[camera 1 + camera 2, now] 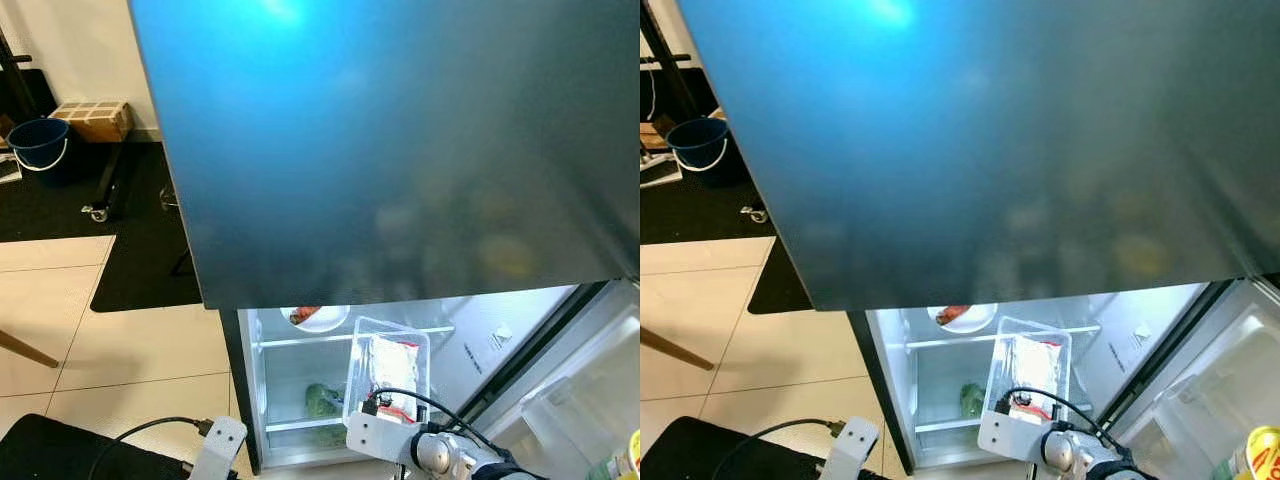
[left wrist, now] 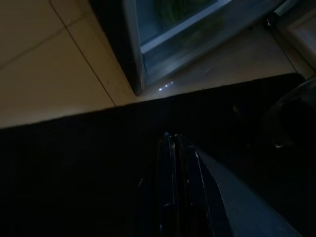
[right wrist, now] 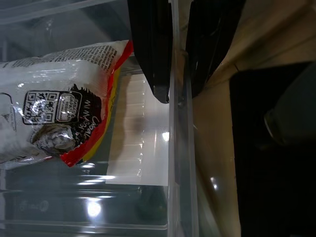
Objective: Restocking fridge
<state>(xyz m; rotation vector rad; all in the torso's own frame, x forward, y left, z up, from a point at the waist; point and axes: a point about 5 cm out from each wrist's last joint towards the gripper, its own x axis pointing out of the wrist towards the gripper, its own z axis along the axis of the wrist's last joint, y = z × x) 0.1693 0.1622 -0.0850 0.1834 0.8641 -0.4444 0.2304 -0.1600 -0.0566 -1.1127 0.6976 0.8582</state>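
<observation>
Right hand (image 3: pixel 173 96): fingers pinched on the near wall of the clear bin (image 1: pixel 388 368), held at the open fridge (image 1: pixel 300 375) holding a packet (image 3: pixel 59 98); risk: thin-edge grip slipping, bin tipping.

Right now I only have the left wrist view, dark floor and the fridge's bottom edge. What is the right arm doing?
Observer: The right gripper is pinching the wall of a clear plastic bin, one finger inside and one outside.
Operator: Anything in that bin?
Observer: A white snack packet with a red and yellow edge lies inside it.
Operator: Where is the bin relative to the fridge?
Observer: It is held in front of the open fridge, level with the glass shelf.
Operator: Is the fridge stocked already?
Observer: A white bowl sits above that shelf, and leafy greens lie below it.
</observation>
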